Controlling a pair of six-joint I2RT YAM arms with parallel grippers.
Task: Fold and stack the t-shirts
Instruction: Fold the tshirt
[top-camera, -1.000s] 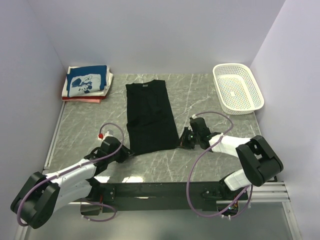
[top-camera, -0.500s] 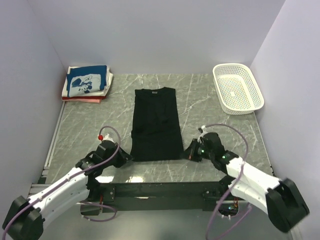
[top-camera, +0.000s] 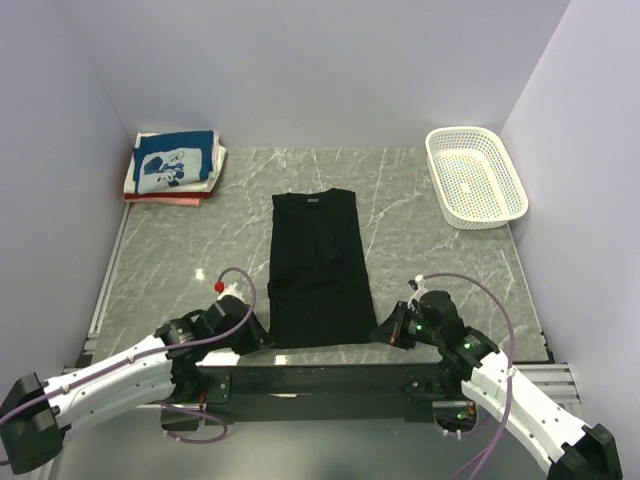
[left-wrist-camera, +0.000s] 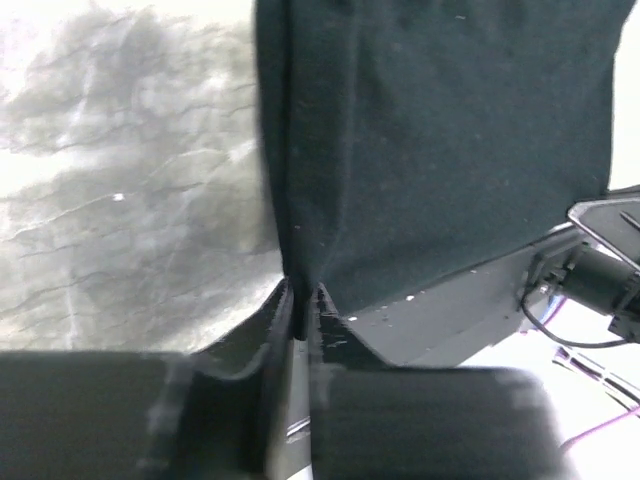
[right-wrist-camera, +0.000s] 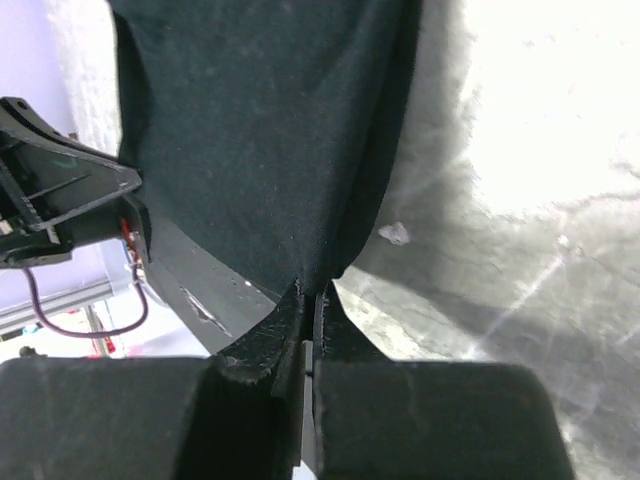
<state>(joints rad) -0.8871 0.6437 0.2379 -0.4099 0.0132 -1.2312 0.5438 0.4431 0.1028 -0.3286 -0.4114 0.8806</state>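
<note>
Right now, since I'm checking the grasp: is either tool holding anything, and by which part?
Both hold the black t-shirt: the left tool pinches its near left hem corner, the right tool its near right hem corner.

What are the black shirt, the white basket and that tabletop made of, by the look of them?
Black shirt: soft matte knit cloth, probably cotton; it creases and drapes. White basket: smooth moulded plastic, with rows of holes. Tabletop: grey marble look with white veins, perhaps only printed laminate.

Black t-shirt (top-camera: 316, 265), grey marbled table (top-camera: 430, 240)
</note>
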